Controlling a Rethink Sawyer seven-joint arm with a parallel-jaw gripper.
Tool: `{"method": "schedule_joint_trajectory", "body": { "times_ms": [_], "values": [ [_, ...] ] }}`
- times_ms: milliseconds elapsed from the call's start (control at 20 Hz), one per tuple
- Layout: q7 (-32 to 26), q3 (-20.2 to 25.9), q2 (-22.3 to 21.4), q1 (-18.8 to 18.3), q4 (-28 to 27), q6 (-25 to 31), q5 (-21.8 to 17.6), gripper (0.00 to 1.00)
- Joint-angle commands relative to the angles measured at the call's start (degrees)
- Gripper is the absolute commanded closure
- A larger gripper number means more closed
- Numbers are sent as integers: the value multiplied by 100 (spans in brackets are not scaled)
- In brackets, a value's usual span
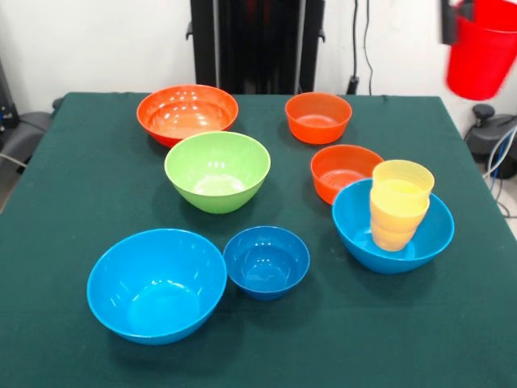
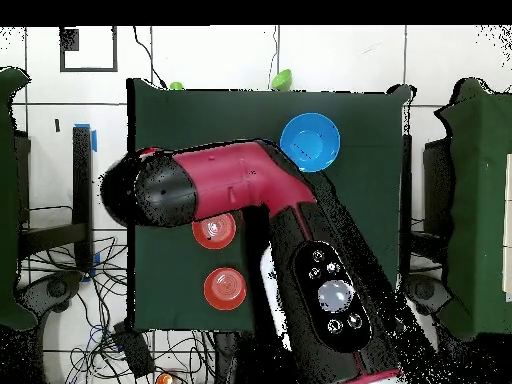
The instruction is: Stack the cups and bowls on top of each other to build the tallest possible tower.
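Observation:
My gripper (image 1: pixel 472 20) is high at the far right, off the table's edge, shut on the red cup (image 1: pixel 483 50), which hangs in the air. Two dark fingers show. The tower is a light-blue bowl (image 1: pixel 393 230) at the right with a stack of yellow cups (image 1: pixel 399 204) nested upright in it, the pale one on top. An empty light-blue bowl (image 1: pixel 157 284) sits front left and also shows in the overhead view (image 2: pixel 309 142). A small dark-blue bowl (image 1: pixel 266 261) touches it. The green bowl (image 1: pixel 217 170) is mid-table.
A large orange bowl (image 1: pixel 187 113) and a small orange bowl (image 1: pixel 318 116) stand at the far side; another small orange bowl (image 1: pixel 343 171) sits just behind the tower. My arm (image 2: pixel 240 190) covers much of the table in the overhead view. The pedestal (image 1: pixel 257 44) stands behind.

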Motion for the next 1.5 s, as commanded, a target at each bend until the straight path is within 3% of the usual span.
{"method": "schedule_joint_trajectory", "body": {
  "times_ms": [50, 600, 1200, 1500],
  "values": [
    [624, -209, 617, 468, -233, -259, -136, 100],
    [174, -394, 993, 321, 131, -766, -474, 100],
    [-425, -246, 1173, 32, -127, -464, -679, 100],
    [-644, -106, 1109, -212, -4, -368, -752, 100]
  ]
}}
